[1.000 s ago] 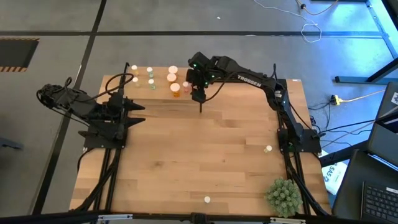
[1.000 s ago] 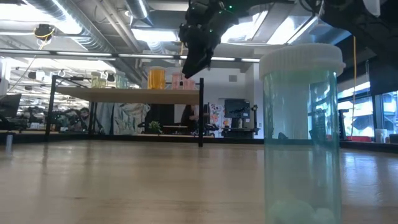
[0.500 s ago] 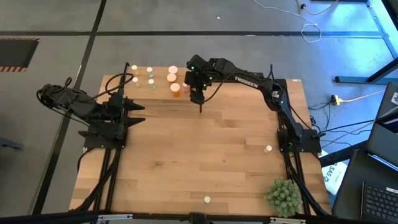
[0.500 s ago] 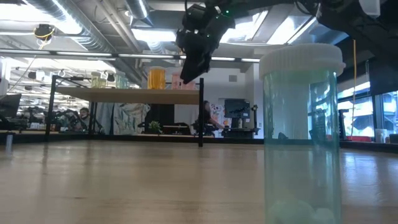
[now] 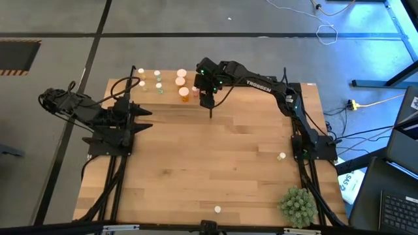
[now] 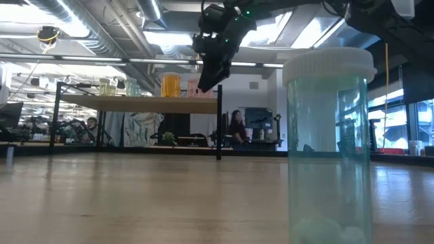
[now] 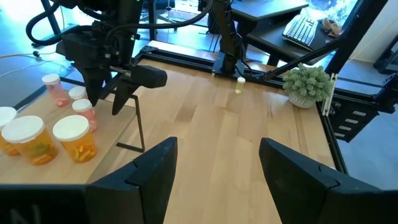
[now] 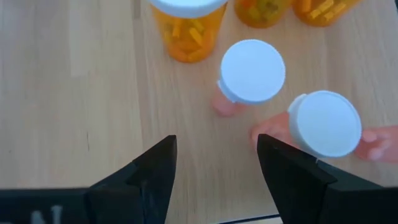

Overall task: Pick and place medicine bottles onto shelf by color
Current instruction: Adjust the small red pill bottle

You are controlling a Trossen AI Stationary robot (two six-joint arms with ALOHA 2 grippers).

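- Hovering above the shelf (image 5: 166,91), the right gripper (image 5: 206,99) has its fingers spread apart and holds nothing.
- Right wrist view: two pink bottles (image 8: 249,76) with white caps stand directly below the fingers; orange bottles (image 8: 186,28) stand just beyond them.
- Left gripper (image 5: 145,112) waits at the table's (image 5: 215,163) left side, fingers apart, empty.
- Shelf occupies the table's far edge; green bottles (image 5: 157,81) stand on its left part, orange and pink toward the right.
- Two bottles are off the shelf: one (image 5: 281,156) near the right arm's base, one (image 5: 217,209) at the near edge.
- Plant (image 5: 298,205) sits at the near right corner.
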